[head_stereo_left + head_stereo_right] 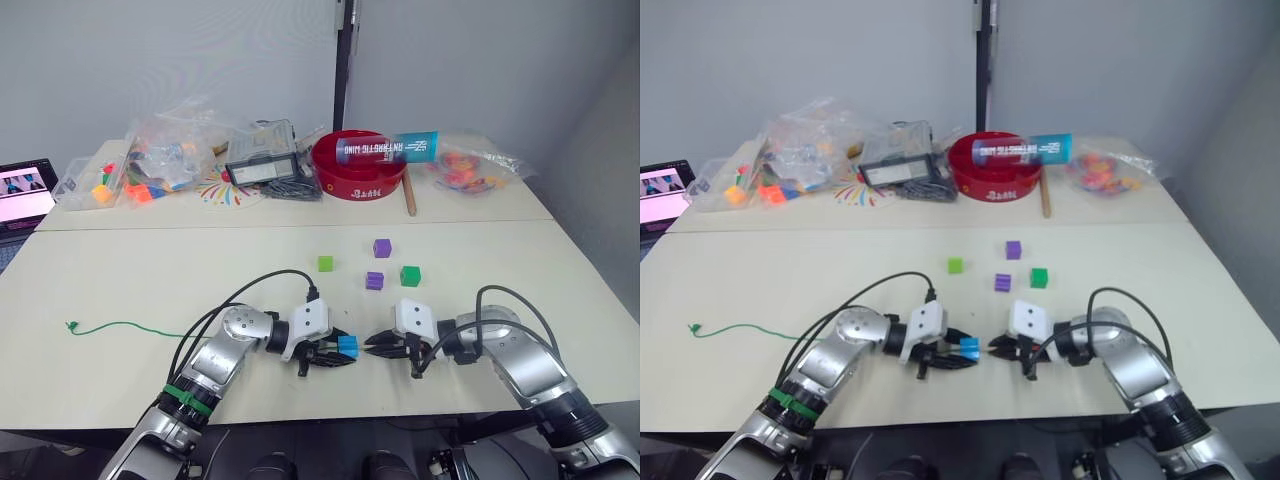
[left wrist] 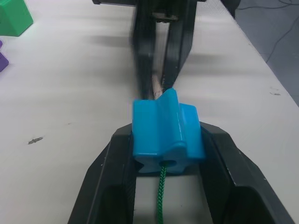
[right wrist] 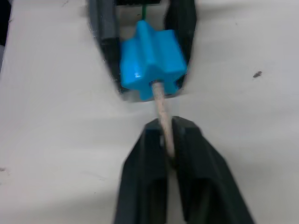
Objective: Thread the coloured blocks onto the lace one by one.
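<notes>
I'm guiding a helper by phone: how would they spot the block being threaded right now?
On the pale table, look at the near edge where the left gripper and right gripper meet. The left one clamps a blue block with the lace through it. The other blocks lie loose, farther back.

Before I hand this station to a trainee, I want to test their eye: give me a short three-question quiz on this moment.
1. True or false: the blue block lies loose on the table.
2. What does the right gripper pinch? A) a purple block B) the lace's pale tip C) nothing
3. How many blocks wait unthreaded beyond the grippers?

Key: 1 false, the left gripper holds it with the lace through its hole; 2 B; 3 four.
</notes>
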You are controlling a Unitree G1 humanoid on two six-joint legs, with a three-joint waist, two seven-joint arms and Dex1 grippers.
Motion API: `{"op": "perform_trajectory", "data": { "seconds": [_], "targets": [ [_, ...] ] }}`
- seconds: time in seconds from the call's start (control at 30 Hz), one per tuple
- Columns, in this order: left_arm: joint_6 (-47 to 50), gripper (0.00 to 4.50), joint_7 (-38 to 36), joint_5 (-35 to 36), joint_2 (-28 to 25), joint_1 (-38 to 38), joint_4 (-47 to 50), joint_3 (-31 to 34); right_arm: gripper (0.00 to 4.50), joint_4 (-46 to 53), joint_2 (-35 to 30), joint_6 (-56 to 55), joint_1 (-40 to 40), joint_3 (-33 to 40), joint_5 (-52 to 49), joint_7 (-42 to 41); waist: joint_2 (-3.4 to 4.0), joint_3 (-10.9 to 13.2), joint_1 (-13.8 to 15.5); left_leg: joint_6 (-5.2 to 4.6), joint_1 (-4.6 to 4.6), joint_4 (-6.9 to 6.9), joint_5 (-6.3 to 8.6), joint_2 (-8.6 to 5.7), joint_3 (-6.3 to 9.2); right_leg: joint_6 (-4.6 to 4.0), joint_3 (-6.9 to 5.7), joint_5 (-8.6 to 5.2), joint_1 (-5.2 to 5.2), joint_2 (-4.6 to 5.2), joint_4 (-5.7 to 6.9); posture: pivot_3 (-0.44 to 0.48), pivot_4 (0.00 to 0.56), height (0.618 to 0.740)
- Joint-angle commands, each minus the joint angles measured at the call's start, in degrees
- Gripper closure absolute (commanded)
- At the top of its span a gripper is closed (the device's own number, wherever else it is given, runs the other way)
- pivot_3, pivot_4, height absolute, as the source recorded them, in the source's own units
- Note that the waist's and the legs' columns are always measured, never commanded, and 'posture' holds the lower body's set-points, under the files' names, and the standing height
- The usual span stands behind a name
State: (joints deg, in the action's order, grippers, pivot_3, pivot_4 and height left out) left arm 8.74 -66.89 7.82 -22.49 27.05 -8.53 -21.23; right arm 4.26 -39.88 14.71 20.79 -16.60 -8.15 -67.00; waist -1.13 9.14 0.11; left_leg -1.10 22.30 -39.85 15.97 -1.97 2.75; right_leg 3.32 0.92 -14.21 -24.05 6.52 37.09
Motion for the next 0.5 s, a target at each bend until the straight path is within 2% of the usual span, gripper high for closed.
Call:
{"op": "perform_trajectory", "data": {
  "seconds": [0.03, 0.3, 0.43, 0.5],
  "targets": [
    [-0.5, 3.15, -0.7, -0.2, -0.1, 0.3, 0.4, -0.5, 4.5, -0.5, -1.5, -0.1, -0.7, 0.8, 0.8, 0.0, 0.0, 0.0, 0.0, 0.0, 0.0, 0.0, 0.0, 0.0, 0.0, 0.0, 0.0, 0.0, 0.0, 0.0, 0.0, 0.0, 0.15, 0.74],
    [-0.6, 3.15, -2.2, 1.7, -2.3, -0.6, 1.3, 1.7, 4.5, -0.7, -1.6, -0.4, -0.9, 0.3, 1.7, 0.8, 0.0, 0.0, 0.0, 0.0, 0.0, 0.0, 0.0, 0.01, 0.0, 0.0, 0.0, 0.0, 0.0, -0.01, 0.0, 0.0, 0.15, 0.74],
    [-1.6, 3.15, -4.1, 3.3, -7.4, -2.5, 2.0, 5.0, 4.5, -0.1, -1.6, -0.1, -0.8, 0.1, 1.5, 0.8, 0.0, 0.0, -0.3, 0.0, -0.01, 0.02, 0.0, 0.03, 0.01, 0.0, 0.0, 0.0, -0.03, -0.02, 0.01, 0.0, 0.15, 0.74],
    [-3.1, 3.15, -8.6, 5.8, -14.8, -5.2, -0.7, 10.4, 4.5, 0.7, -1.5, 0.4, -0.3, -0.1, 1.4, 0.7, 0.0, 0.0, -0.6, 0.0, -0.02, 0.03, 0.0, 0.04, 0.01, 0.0, 0.0, 0.0, -0.03, -0.03, 0.01, 0.0, 0.15, 0.74]
  ]
}}
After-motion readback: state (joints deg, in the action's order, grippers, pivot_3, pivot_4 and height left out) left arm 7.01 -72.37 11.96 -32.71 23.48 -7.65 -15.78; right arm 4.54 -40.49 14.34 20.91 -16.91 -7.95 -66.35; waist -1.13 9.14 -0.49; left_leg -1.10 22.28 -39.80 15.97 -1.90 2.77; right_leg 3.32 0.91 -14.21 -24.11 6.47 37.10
